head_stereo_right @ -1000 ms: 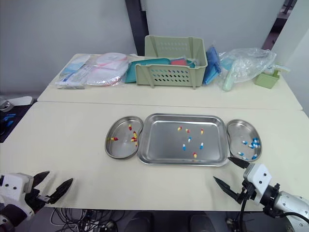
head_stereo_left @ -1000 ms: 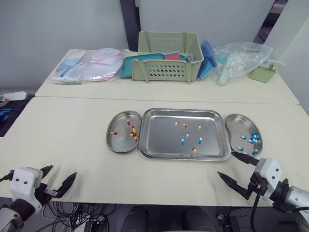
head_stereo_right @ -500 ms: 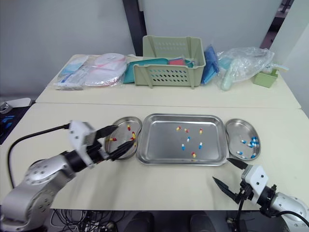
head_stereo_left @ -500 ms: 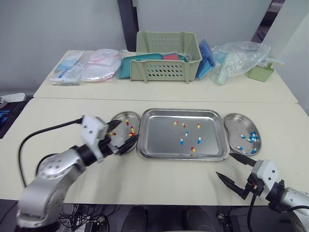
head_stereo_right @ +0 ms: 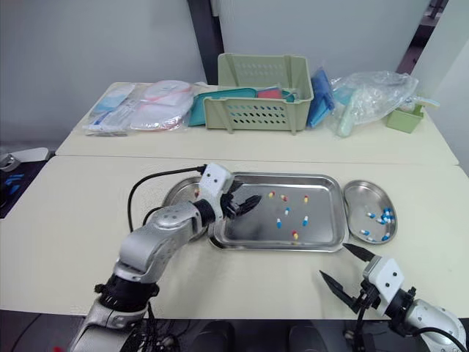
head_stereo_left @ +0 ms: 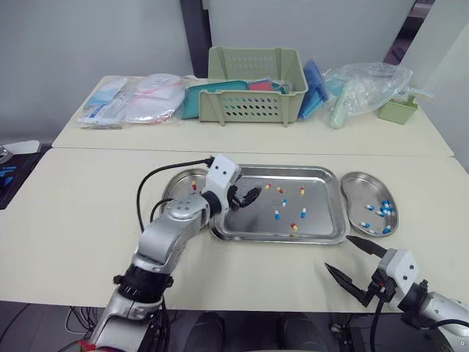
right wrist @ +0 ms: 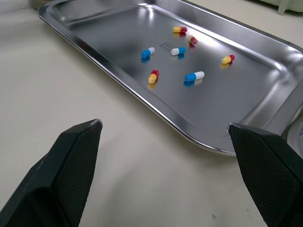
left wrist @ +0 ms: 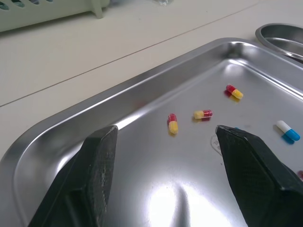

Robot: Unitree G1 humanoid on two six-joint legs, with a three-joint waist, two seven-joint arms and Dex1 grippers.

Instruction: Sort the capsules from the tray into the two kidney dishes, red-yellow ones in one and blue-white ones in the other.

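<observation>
A steel tray (head_stereo_left: 326, 222) sits on the counter (head_stereo_left: 88, 220) between two dishes (head_stereo_left: 357, 192). The left tool (head_stereo_left: 245, 196) hovers wide open and empty over the tray's left end, while the right tool (head_stereo_left: 336, 251), also open and empty, hangs at the counter's near edge. Mixed capsules (head_stereo_left: 277, 215) lie in the tray.

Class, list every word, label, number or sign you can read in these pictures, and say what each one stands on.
No text here is legible.
Stamped mark on the tray floor: too faint to read.
Print on the sealed packets on the far table: too small to read.
Capsules: no print can be made out.
</observation>
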